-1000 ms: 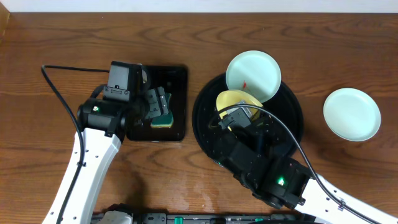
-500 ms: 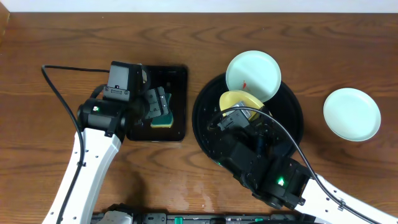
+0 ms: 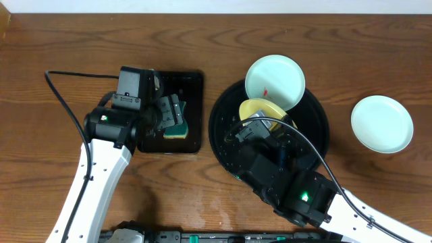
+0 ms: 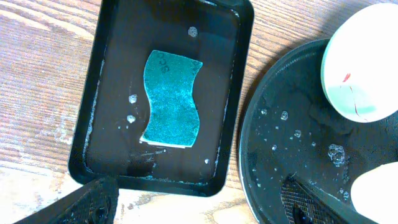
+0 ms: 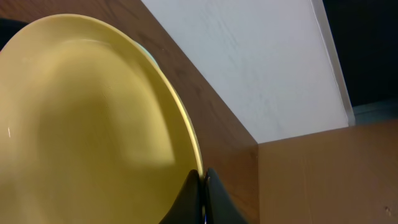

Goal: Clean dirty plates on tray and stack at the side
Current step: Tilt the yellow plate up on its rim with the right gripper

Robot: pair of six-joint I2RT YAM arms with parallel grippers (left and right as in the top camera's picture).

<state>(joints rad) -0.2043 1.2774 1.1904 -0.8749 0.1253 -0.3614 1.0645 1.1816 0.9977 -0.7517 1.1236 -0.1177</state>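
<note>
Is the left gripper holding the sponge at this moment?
No, the sponge lies flat in the rectangular tray, and the left gripper is open above it with its fingers spread well apart.

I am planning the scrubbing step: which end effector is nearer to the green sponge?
Left. The left end effector hovers open directly above the sponge; the right end effector is over the round tray, shut on the yellow plate.

sponge (image 3: 177, 127) lies in small tray (image 3: 193, 86), left of round tray (image 3: 223, 128). far plate (image 3: 275, 81) overlaps its back rim, middle plate (image 3: 259, 111) hangs over it, right plate (image 3: 381, 123) lies on table (image 3: 67, 40).
</note>
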